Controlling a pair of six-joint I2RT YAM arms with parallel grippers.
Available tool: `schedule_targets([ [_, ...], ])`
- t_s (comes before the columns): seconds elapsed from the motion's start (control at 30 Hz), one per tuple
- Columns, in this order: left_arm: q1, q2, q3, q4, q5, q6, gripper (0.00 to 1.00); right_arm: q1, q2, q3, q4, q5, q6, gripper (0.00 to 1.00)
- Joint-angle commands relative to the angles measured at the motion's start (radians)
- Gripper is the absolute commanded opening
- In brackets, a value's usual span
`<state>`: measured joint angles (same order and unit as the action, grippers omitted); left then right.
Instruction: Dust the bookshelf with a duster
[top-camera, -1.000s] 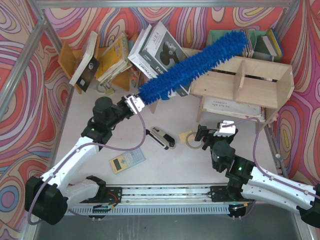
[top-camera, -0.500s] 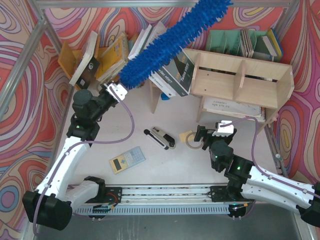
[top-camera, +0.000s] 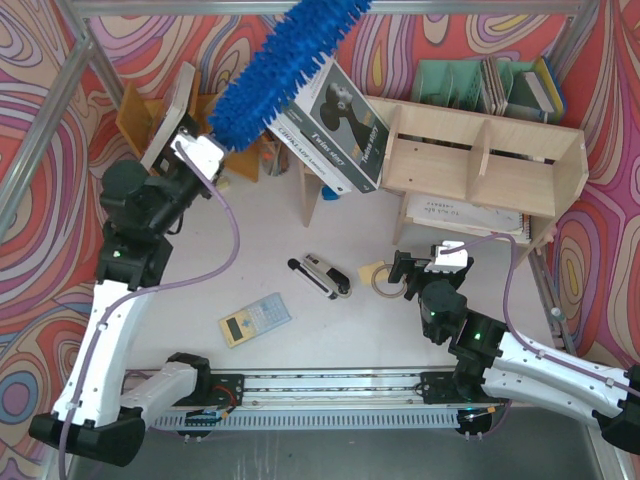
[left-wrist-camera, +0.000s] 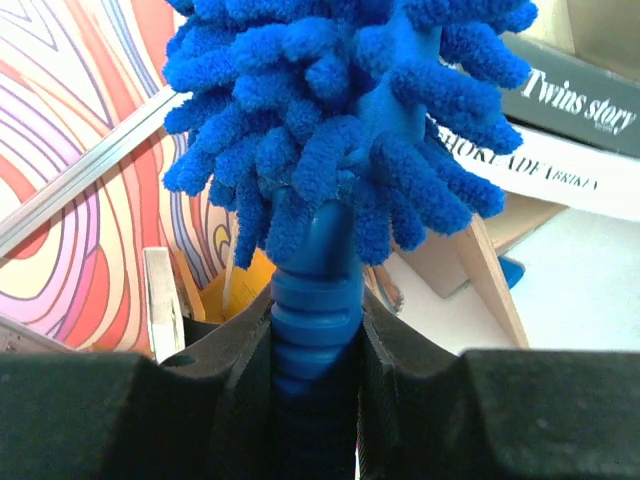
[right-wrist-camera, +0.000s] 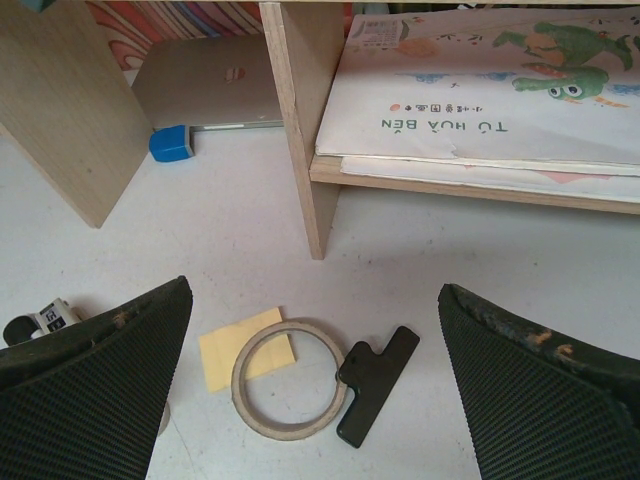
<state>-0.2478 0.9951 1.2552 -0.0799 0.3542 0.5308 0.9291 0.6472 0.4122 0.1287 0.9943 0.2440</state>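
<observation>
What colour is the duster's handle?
The duster handle is solid blue, ribbed; clearest in the left wrist view.

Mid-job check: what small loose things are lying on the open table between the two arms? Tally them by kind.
calculator: 1
stapler: 1
tape ring: 1
yellow sticky note: 1
black clip: 1
Total: 5

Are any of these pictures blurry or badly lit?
Top external view: even light, soft shadows, the duster clear but cut off at the top edge. Left wrist view: its fibres crisp, the left end effector's fingers dark. Right wrist view: the ring and the bookshelf in focus, no glare.
</observation>
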Motion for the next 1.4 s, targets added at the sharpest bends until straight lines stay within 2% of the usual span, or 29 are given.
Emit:
schedule_targets([
  [0.0,0.004,0.009,0.088,-0.108,-0.070,-0.172,0.00,-0.003,-0.009,0.027,-0.001,0.012,0.014,0.99],
  [0.07,0.004,0.028,0.134,-0.163,-0.106,-0.266,0.00,-0.004,-0.008,0.027,-0.001,0.012,0.014,0.99],
  [0.3,0.002,0.157,0.345,-0.539,-0.280,-0.516,0.00,-0.003,-0.002,0.026,0.005,0.007,0.010,0.99],
  [0.53,0.002,0.131,0.338,-0.640,-0.391,-0.680,0.00,-0.003,0.018,0.030,0.009,0.006,0.008,0.99],
  [0.67,0.002,0.136,0.361,-0.772,-0.429,-0.756,0.00,-0.003,0.020,0.030,0.008,0.009,0.009,0.99],
  [1.1,-0.024,-0.076,0.186,-0.892,-0.347,-0.862,0.00,-0.003,0.035,0.031,0.013,0.013,0.003,0.99],
  [1.37,-0.148,-0.182,0.063,-0.908,-0.265,-0.886,0.00,-0.004,0.033,0.032,0.013,0.014,0.003,0.99],
])
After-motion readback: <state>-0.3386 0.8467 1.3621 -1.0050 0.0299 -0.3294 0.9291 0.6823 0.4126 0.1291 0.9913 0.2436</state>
